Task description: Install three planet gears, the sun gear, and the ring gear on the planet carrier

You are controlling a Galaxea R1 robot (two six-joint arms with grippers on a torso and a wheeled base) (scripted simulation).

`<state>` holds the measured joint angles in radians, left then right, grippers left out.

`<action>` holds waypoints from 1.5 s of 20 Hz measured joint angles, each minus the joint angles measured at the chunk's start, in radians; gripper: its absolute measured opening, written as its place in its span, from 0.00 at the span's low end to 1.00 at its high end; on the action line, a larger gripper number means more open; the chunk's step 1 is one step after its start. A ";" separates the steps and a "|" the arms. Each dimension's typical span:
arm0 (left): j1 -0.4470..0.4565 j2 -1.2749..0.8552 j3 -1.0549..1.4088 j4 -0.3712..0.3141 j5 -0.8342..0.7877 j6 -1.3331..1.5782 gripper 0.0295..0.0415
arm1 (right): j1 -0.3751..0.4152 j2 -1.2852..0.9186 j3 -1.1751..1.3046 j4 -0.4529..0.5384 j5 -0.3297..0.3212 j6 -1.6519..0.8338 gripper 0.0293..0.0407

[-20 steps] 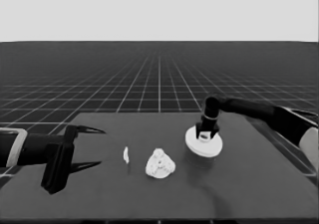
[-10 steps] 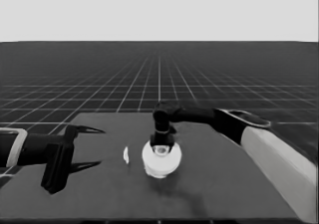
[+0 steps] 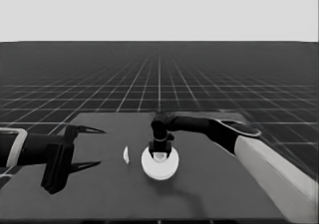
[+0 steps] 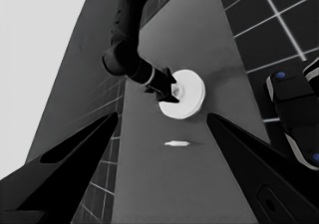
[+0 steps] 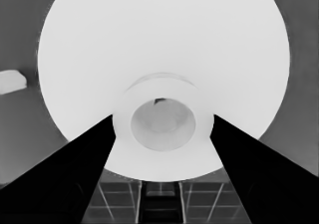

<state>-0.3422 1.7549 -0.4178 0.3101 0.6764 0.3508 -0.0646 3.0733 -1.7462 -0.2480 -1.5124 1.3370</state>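
Observation:
The larger round part [image 3: 159, 165], the ring gear, sits at the middle of the table, and nothing of the gears or the smaller round part shows beneath it. My right gripper [image 3: 159, 152] stands over it, shut on its raised hub. The right wrist view has the two fingers pressed against either side of that hub, right gripper [image 5: 162, 117], larger round part [image 5: 164, 50]. The left wrist view shows the same grip from afar, larger round part [image 4: 187, 97]. My left gripper [image 3: 101, 147] waits open over the table's left end, holding nothing.
A thin white piece [image 3: 126, 155] stands just left of the larger round part, apart from it, thin white piece [image 4: 177, 144]. The right arm's pale forearm fills the lower right corner. Dark machinery with blue lights [image 4: 294, 109] lies past the table's edge.
The right gripper carried the larger round part from the table's right side to the middle, onto the cluster of gears, which is now covered. The left arm stayed still.

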 joint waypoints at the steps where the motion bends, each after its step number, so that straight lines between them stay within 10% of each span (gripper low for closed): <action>1: 0.000 0.000 0.000 0.000 0.000 0.000 0.75 | -0.001 0.000 -0.001 -0.002 0.001 -0.001 0.49; 30: 0.000 0.000 0.000 0.000 0.000 0.000 0.75 | -0.020 -0.001 -0.004 -0.003 0.001 0.213 0.49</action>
<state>-0.3422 1.7549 -0.4178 0.3101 0.6764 0.3508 -0.0842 3.0724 -1.7500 -0.2511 -1.5110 1.5499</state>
